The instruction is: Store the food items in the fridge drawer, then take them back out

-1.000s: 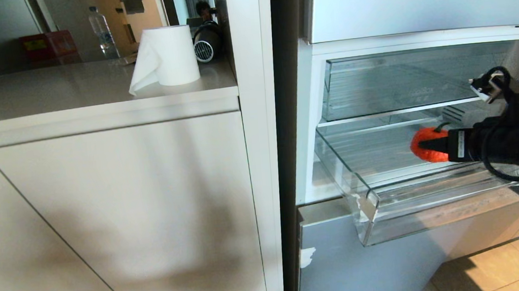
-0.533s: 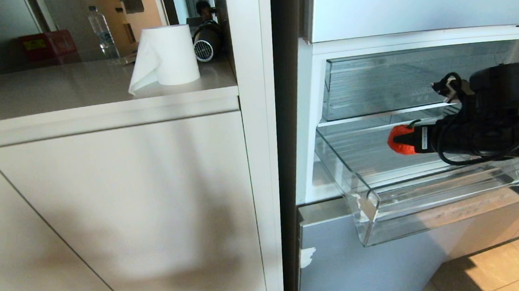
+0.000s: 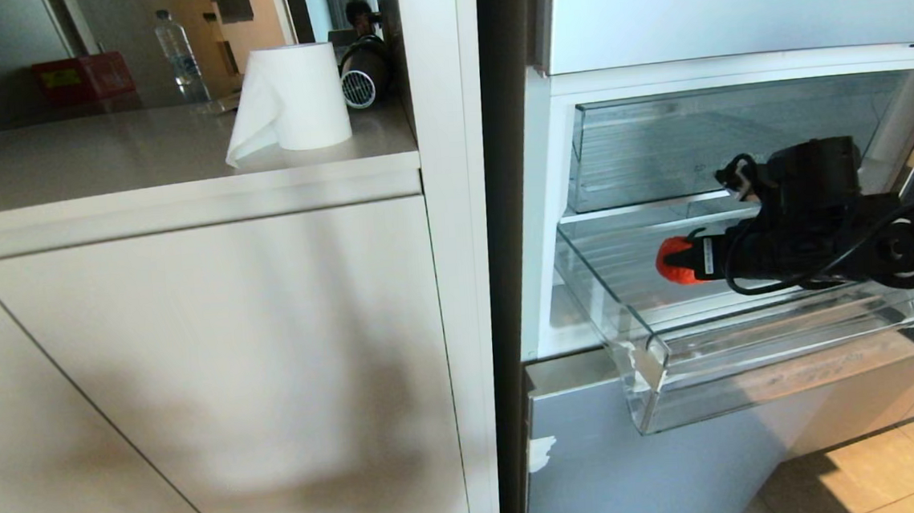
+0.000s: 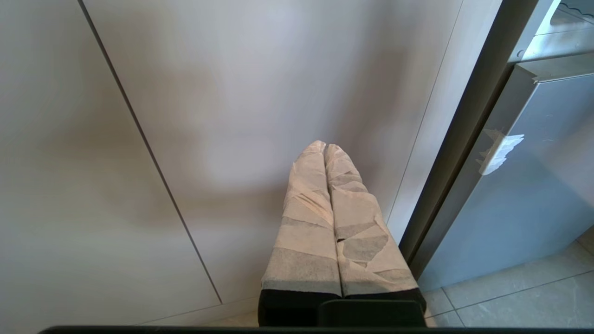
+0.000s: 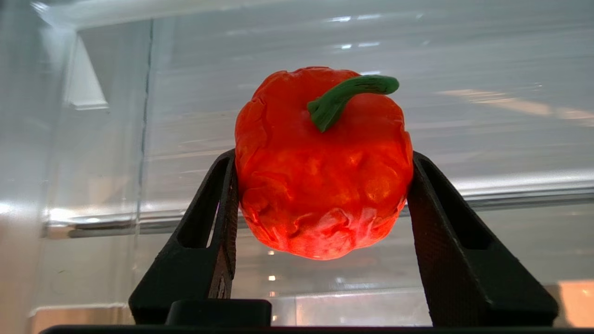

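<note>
My right gripper [image 3: 690, 260] reaches in from the right and is shut on a wrinkled orange-red fruit [image 3: 673, 261] with a curled green stem [image 5: 348, 95]. Its black fingers [image 5: 222, 199] press on both sides of the fruit [image 5: 322, 171]. The fruit is held inside the transparent fridge drawer [image 3: 649, 360], which is pulled out, near its left wall and above the ribbed floor. I cannot tell whether the fruit touches the floor. My left gripper [image 4: 325, 147] is parked low, facing the cabinet front, its taped fingers pressed together and holding nothing.
An upper clear bin [image 3: 698, 143] sits right above the drawer. A pale-blue panel [image 3: 640, 453] lies below it. On the left is a cabinet [image 3: 215, 370] whose counter carries a paper towel roll [image 3: 293, 99] and a water bottle [image 3: 177, 55].
My right gripper has carried the fruit leftward along the drawer, toward its left wall. The left arm and the camera have stayed still.
</note>
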Robot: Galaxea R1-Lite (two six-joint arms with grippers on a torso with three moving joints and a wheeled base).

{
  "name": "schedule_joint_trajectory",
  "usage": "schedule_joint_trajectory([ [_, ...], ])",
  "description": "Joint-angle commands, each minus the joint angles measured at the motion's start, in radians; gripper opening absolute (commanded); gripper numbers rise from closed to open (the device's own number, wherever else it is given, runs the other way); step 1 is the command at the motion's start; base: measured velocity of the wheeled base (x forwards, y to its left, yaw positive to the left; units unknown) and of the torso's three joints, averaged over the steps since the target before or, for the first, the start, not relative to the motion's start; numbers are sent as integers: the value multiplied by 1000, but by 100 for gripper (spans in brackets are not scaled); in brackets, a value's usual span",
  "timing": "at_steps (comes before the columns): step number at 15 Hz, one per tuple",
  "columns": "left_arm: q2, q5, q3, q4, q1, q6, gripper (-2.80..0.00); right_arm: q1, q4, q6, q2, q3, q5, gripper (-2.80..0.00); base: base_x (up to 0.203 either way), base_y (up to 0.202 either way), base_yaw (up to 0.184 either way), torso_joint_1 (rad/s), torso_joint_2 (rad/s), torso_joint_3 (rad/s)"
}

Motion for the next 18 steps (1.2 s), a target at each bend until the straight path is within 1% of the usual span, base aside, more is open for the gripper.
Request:
schedule_joint_trajectory([
  [1, 1, 0, 0, -1, 0, 0, -280, 3, -2, 0, 42, -15, 1, -280, 0, 0, 0, 0, 0, 0],
  [5, 0, 0, 0, 0, 0, 0, -280, 9, -2, 2, 64, -31, 1, -280, 0, 0, 0, 0, 0, 0],
  [6, 0, 0, 0, -1, 0, 0, -280, 9, -2, 5, 65, -31, 1, 0, 0, 0, 0, 0, 0, 0],
  [13, 0, 0, 0, -1, 0, 0, -280, 9, -1, 5, 21, -26, -4, 0, 0, 0, 0, 0, 0, 0],
  [17, 1, 0, 0, -1, 0, 0, -280, 9, 1, 4, -139, 31, -4, 0, 0, 0, 0, 0, 0, 0],
  [18, 0, 0, 0, -1, 0, 0, -280, 9, 0, 3, -193, 63, -4, -280, 0, 0, 0, 0, 0, 0],
])
